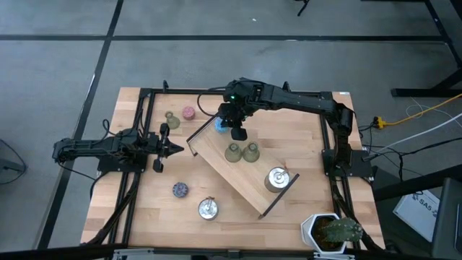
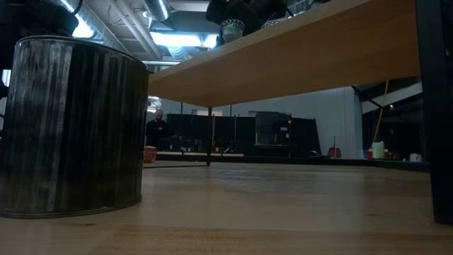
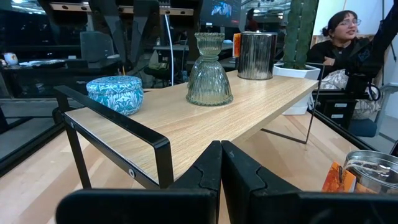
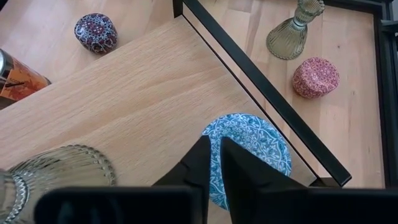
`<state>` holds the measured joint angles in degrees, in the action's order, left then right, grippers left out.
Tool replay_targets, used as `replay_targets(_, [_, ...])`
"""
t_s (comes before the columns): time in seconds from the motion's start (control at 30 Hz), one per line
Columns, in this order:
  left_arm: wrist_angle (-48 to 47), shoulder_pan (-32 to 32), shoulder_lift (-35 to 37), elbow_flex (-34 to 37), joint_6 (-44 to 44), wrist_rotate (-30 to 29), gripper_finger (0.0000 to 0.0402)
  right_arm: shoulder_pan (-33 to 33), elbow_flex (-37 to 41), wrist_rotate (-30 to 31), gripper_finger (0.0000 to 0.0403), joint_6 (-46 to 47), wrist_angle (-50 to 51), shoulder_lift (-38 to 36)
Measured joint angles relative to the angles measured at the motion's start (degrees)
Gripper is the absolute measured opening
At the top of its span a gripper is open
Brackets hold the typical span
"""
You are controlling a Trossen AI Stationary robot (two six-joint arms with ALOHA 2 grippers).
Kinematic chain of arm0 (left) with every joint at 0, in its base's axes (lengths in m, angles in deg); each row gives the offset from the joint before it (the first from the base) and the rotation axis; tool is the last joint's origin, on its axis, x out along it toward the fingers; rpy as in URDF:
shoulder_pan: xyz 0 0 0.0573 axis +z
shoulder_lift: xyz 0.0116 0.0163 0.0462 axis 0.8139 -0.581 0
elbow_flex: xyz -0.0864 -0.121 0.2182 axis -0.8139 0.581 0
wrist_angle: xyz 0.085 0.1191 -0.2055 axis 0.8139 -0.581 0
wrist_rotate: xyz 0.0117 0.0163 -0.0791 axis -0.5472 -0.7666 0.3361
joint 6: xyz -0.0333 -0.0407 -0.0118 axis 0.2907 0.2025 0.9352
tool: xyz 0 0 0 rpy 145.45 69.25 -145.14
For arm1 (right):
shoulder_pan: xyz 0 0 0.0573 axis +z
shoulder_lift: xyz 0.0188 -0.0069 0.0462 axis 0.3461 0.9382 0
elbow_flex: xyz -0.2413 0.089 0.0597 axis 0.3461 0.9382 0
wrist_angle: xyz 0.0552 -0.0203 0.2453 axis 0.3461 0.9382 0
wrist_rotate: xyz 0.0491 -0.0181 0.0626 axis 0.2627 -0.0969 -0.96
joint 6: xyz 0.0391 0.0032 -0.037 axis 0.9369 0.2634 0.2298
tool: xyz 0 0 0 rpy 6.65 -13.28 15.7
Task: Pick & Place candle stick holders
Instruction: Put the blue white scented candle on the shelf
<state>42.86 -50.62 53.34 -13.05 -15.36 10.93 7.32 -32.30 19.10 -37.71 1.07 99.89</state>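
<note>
Our right gripper point(image 4: 210, 163), fingers almost together and holding nothing, hangs just above the round blue patterned candle holder point(image 4: 255, 149) at the wooden tray's point(image 4: 137, 106) end. A bump could knock it off the edge, we think.

Eight small candle stick holders. A round blue patterned holder point(image 4: 249, 149) sits at one end of a raised wooden shelf, with two ribbed olive-green glass bell-shaped holders point(image 1: 242, 152) upright mid-shelf and a shiny silver cylinder point(image 1: 276, 178) toward the other end. On the tabletop: a third olive-green bell point(image 4: 292, 31) upright beside a rounded pink holder point(image 4: 316, 78), a purple patterned holder point(image 4: 96, 32), and a second silver cylinder point(image 1: 208, 209).
</note>
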Motion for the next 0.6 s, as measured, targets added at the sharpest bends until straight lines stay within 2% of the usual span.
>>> replay_targets(0.3, [0.0, 0.0, 0.0, 0.0, 0.0, 0.0, 0.0004, 0.0, 1.1, 0.0, 0.0005, 0.2, -0.1, 0.0])
replay_targets(0.6, [0.0, 0.0, 0.0, 0.0, 0.0, 0.0, 0.0004, 0.0, 3.3, -0.2, 0.0002, 0.2, -0.9, -0.1])
